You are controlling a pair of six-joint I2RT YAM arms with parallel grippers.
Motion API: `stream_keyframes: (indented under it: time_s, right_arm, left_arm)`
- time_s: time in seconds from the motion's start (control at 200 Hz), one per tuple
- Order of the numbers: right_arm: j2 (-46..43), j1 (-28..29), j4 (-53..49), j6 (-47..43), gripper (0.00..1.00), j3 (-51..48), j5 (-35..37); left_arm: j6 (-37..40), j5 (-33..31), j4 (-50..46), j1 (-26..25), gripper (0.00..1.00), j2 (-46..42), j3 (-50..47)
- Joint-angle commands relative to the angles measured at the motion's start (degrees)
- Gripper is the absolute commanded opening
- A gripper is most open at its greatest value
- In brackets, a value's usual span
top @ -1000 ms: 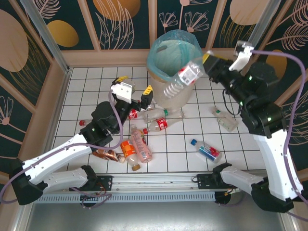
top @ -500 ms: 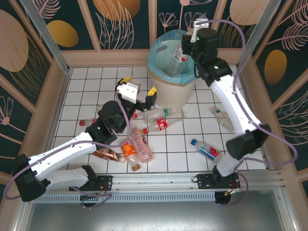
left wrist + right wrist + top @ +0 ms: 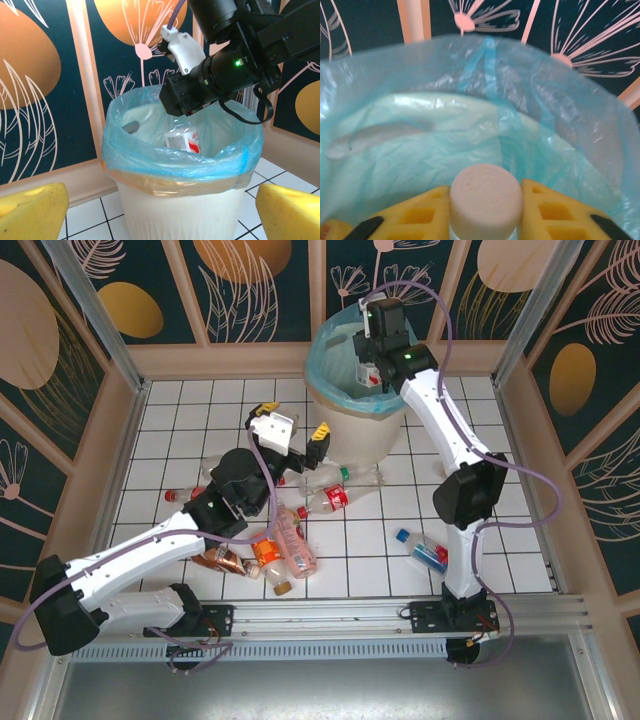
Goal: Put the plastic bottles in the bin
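1. Gripping one clear bottle (image 3: 183, 141), red-and-white label, by its white cap (image 3: 486, 197); right hand (image 3: 378, 358) clamping the cap from both sides, no gap showing.
2. Hanging that bottle inside the mouth of the bin (image 3: 372, 435), cap uppermost, body below the blue-green bag rim (image 3: 150, 165).
3. Spreading left hand (image 3: 290, 420) wide, yellow fingers (image 3: 30, 212) well apart, holding nothing, facing the bin from about rim height.
4. Lying loose on the white-tiled counter (image 3: 180, 420): cluster of bottles (image 3: 290, 540) beside the left arm; blue-labelled bottle (image 3: 430, 552) apart to the right.
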Motion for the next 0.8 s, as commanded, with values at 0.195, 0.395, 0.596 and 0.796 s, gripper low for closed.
stream_keyframes:
  time_s: [0.195, 0.395, 0.596, 0.796]
  right_arm:
    - [-0.74, 2.26, -3.54, -1.10, 0.54, 7.45, 1.85]
    - [-3.62, 5.47, -7.47, -0.22, 0.52, 15.77, 1.77]
    - [-16.67, 12.16, -7.02, 3.48, 0.52, 3.24, -0.97]
    - [-40.16, 18.27, 8.11, 9.07, 0.48, -31.43, -9.78]
  left_arm:
    - [0.11, -0.36, 0.96, 0.19, 0.96, 0.59, -0.03]
    - [0.60, -0.55, 0.73, 0.25, 0.96, 1.12, 0.26]
    - [0.99, -1.37, -4.42, 0.35, 0.97, 2.10, 4.47]
    - [-7.66, 0.04, -14.65, 0.42, 0.95, -0.05, 9.54]
